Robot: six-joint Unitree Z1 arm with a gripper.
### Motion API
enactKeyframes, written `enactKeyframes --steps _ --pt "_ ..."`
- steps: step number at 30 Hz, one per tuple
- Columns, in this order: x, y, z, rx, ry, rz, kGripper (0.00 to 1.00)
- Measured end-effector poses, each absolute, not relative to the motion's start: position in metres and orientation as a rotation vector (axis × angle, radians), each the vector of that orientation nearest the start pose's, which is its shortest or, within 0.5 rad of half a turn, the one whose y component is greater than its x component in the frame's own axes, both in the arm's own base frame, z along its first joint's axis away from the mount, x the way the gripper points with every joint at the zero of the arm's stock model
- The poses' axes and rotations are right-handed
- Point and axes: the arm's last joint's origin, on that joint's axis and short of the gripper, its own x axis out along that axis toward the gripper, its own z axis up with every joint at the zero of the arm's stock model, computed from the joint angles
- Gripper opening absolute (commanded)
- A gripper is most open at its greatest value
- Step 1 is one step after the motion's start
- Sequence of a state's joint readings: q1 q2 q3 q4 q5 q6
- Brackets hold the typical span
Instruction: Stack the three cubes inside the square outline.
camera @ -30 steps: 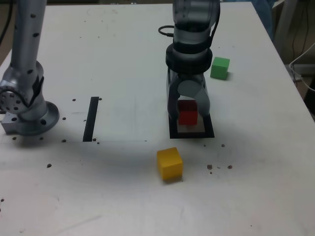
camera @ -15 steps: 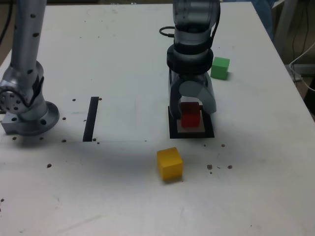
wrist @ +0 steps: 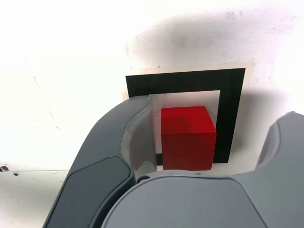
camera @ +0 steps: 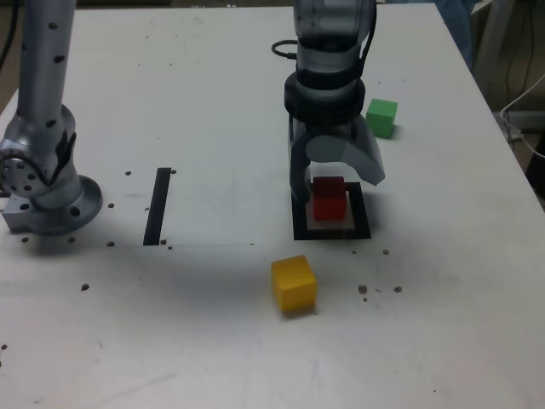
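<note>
Going from the exterior view's left to its right, the black strip (camera: 157, 206) comes first. It lies flat on the table, well apart from the square outline (camera: 332, 235), and I think it has no job in this stacking.

Next is the yellow cube (camera: 294, 283). It sits in front of the outline, a bit toward the exterior view's left. It is turned a little, so the gripper may need to turn too, to grab it by two flat sides.

The red cube (camera: 329, 198) is inside the outline, on the white middle. It looks flat and steady, and I think it is there to be the bottom of the stack.

The gripper (camera: 337, 181) is over the outline, with its two fingers wide apart and the red cube between them. It is not squeezing anything. One finger is very close to the red cube, and I cannot tell if they touch. The gripper should go straight up, I think, because a sideways bump could push the cube off its spot.

Last is the green cube (camera: 381, 118), behind the outline and toward the exterior view's right. It and the yellow one both have to go on top.
</note>
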State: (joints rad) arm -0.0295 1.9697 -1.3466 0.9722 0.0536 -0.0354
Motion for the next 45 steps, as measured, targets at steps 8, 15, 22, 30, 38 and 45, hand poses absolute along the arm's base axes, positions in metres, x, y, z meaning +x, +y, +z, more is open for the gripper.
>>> enactKeyframes --steps 8,15,22,30,38,45 --pt "0.34 -0.007 0.231 0.039 1.592 0.047 0.99" --pt "0.333 -0.007 0.24 0.043 1.593 0.051 0.99" --pt "0.322 0.002 0.26 0.053 1.597 0.05 0.99" --pt "0.32 0.027 0.281 0.077 1.584 0.027 0.99" --pt "0.315 0.039 0.293 0.085 1.601 0.016 0.99" --pt "0.299 0.012 0.311 0.098 1.599 0.022 0.99"
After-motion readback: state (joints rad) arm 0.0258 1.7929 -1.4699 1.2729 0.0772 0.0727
